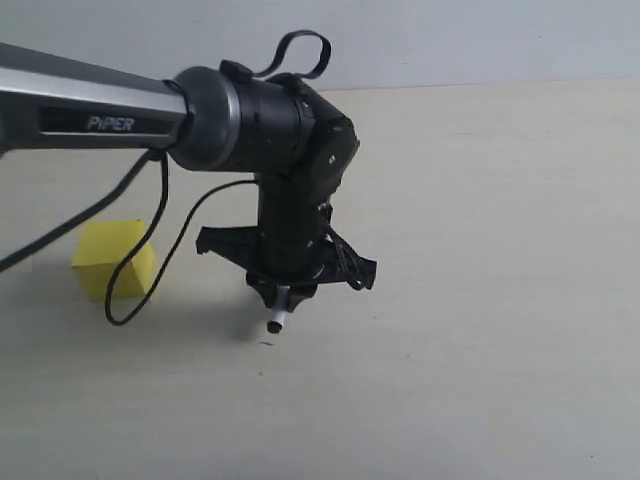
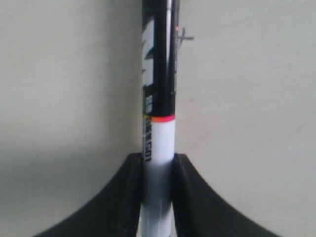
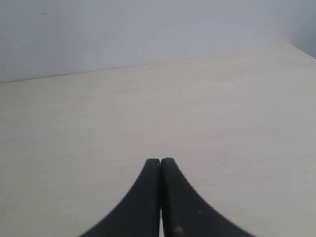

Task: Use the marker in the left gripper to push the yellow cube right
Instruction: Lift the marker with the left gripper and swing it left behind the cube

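Observation:
The yellow cube [image 1: 113, 260] rests on the pale table at the left of the exterior view. My left gripper [image 1: 286, 292] points downward to the right of the cube, a clear gap apart, and is shut on the marker [image 1: 277, 316], whose end hangs just above the table. In the left wrist view the fingers [image 2: 129, 187] clamp the white barrel of the marker [image 2: 159, 98], with a red ring and the black cap beyond; the cube is out of that view. My right gripper [image 3: 160, 161] is shut with nothing in it.
A black cable [image 1: 152, 262] from the left arm loops down across the cube's right front. The pale tabletop [image 1: 480, 300] stretches right of the gripper, with a light wall [image 3: 148, 29] behind it.

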Motion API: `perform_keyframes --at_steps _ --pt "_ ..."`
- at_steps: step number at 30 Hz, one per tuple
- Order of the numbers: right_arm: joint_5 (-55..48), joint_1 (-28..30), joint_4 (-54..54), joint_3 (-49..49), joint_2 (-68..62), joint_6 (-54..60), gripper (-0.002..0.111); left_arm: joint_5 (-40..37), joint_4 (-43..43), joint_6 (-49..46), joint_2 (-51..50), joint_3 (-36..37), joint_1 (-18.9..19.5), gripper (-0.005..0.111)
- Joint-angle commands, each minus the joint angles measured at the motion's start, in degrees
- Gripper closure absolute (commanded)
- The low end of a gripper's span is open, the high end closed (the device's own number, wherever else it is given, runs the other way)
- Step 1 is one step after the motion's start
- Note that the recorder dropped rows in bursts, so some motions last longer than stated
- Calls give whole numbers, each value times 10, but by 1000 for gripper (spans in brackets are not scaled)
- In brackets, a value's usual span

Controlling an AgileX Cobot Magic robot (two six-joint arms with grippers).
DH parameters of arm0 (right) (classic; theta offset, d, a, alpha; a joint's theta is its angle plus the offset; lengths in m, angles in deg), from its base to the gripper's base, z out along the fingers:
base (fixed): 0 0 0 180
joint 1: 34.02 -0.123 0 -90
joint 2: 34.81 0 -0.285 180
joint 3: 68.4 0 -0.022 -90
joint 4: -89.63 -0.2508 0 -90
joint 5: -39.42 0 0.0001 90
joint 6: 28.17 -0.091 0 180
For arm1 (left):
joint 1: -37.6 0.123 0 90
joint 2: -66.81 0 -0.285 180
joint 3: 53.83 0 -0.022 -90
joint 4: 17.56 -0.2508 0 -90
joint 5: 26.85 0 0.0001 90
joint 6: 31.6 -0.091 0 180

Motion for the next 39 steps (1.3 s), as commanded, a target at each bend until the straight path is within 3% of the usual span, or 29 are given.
perform_keyframes --at_steps 1,5,9,11,16,19,23,28,29,32,34,37,39 --pt "1 2 -1 3 4 0 108 -81 -75 -69 98 0 2 107" --pt "1 2 -1 3 4 0 108 -97 -162 -92 212 55 1 107" --pt "1 2 -1 3 4 0 108 -97 -206 -100 369 173 40 107" --pt "1 2 -1 3 4 0 108 -97 -207 -126 436 223 83 107" --pt "1 2 -1 3 4 0 108 -97 -208 -261 565 325 247 107" --pt "1 2 -1 3 4 0 108 -23 -198 -350 598 359 333 107" --pt "1 2 -2 3 4 0 108 60 -152 -505 572 364 403 107" --pt "1 2 -2 3 4 0 108 80 -147 -565 472 334 470 107" --pt "1 2 -2 3 4 0 108 78 -138 -599 454 325 475 107" --pt "3 2 -2 3 4 0 108 28 -108 -887 364 318 475 107" --pt "3 2 -2 3 4 0 108 50 -114 -953 331 318 475 107" --pt "3 2 -2 3 4 0 108 166 -128 -954 271 318 475 107" --pt "3 2 -2 3 4 0 108 181 -127 -977 247 318 475 107"
